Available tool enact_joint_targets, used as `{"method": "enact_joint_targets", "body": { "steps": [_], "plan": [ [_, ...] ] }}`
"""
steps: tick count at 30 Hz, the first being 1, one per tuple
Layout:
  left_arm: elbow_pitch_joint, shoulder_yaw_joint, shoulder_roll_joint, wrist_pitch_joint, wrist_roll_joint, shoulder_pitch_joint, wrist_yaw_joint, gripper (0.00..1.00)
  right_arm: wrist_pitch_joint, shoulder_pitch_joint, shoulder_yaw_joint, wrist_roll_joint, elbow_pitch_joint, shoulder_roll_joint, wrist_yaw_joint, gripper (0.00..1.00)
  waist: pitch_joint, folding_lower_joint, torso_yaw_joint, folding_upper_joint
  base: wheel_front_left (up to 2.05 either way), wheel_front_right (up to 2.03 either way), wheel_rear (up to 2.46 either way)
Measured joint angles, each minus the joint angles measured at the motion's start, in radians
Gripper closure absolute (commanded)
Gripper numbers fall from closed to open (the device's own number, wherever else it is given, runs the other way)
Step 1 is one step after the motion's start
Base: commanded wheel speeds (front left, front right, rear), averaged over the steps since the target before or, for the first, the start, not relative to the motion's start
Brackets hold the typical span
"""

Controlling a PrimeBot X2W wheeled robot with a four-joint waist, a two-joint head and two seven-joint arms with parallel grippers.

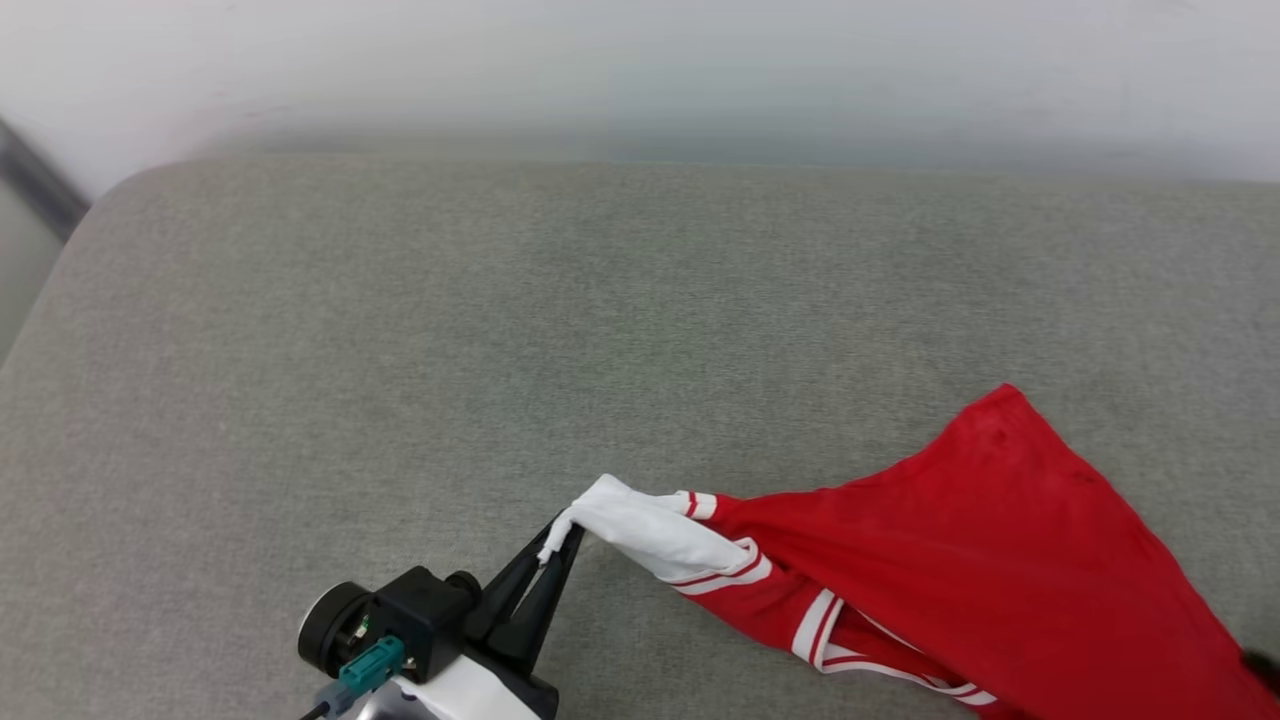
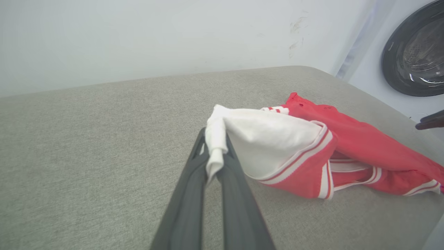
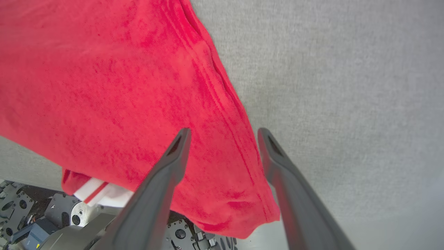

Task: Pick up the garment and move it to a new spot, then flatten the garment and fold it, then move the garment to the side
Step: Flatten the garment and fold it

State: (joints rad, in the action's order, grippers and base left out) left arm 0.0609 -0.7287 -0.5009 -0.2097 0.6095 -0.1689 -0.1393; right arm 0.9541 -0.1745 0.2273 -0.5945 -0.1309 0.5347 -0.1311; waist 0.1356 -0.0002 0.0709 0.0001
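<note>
Wide grey fabric-topped table (image 1: pixel 400 330) under everything, with a white wall behind. Past its far corner in the left wrist view sits the dark round door of a washing machine (image 2: pixel 416 52). The red jersey (image 1: pixel 960 540) is down on the near right part of the table, drawn out into a long wedge. In the right wrist view its lower edge spills over the table's near rim. Left claw (image 1: pixel 563 533), low at the front, is clenched tight on the tip of the white sleeve (image 1: pixel 650 530), which stretches out toward it. Right claw (image 3: pixel 223 133) is released, fingers spread wide, one over the red fabric, the other over bare table just beside the hemmed edge, gripping nothing
</note>
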Motion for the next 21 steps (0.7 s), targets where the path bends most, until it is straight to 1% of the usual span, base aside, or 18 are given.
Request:
{"method": "enact_joint_targets", "body": {
  "steps": [3, 5, 9, 12, 17, 21],
  "plan": [
    [0.016, -0.011, -0.002, 0.006, -0.013, -0.008, 0.003, 1.0, 0.036, 0.07, -0.012, -0.02, -0.06, 0.029, 0.0, 0.0, 0.009, 0.0001, 0.023, 0.0, 0.0, 0.0, 0.0],
    [0.035, -0.02, -0.001, 0.018, -0.022, -0.021, 0.005, 1.0, 0.06, 0.143, -0.03, -0.034, -0.09, 0.032, 0.0, 0.0, 0.019, 0.0001, 0.04, 0.0, 0.0, 0.0, 0.0],
    [0.075, -0.044, -0.001, 0.048, -0.041, -0.047, 0.015, 1.0, 0.128, 0.274, -0.099, -0.033, -0.09, 0.027, 0.0, 0.0, 0.05, 0.0002, 0.073, 0.0, 0.0, 0.0, 0.0],
    [0.105, -0.056, 0.0, 0.059, -0.063, -0.079, 0.022, 1.0, 0.182, 0.376, -0.15, 0.01, -0.04, 0.026, 0.0, 0.0, 0.083, 0.0002, 0.101, -0.0001, 0.0, 0.0, 0.0],
    [0.132, -0.084, 0.017, 0.075, -0.09, -0.116, 0.035, 1.0, 0.233, 0.502, -0.208, 0.083, 0.097, 0.021, 0.0, 0.0, 0.135, 0.0003, 0.163, 0.0, 0.0, 0.0, 0.0],
    [0.14, -0.099, 0.038, 0.078, -0.1, -0.14, 0.042, 1.0, 0.249, 0.555, -0.251, 0.131, 0.178, 0.048, 0.0, 0.0, 0.179, 0.0004, 0.209, 0.0, 0.0, 0.0, 0.0]
  ]
}}
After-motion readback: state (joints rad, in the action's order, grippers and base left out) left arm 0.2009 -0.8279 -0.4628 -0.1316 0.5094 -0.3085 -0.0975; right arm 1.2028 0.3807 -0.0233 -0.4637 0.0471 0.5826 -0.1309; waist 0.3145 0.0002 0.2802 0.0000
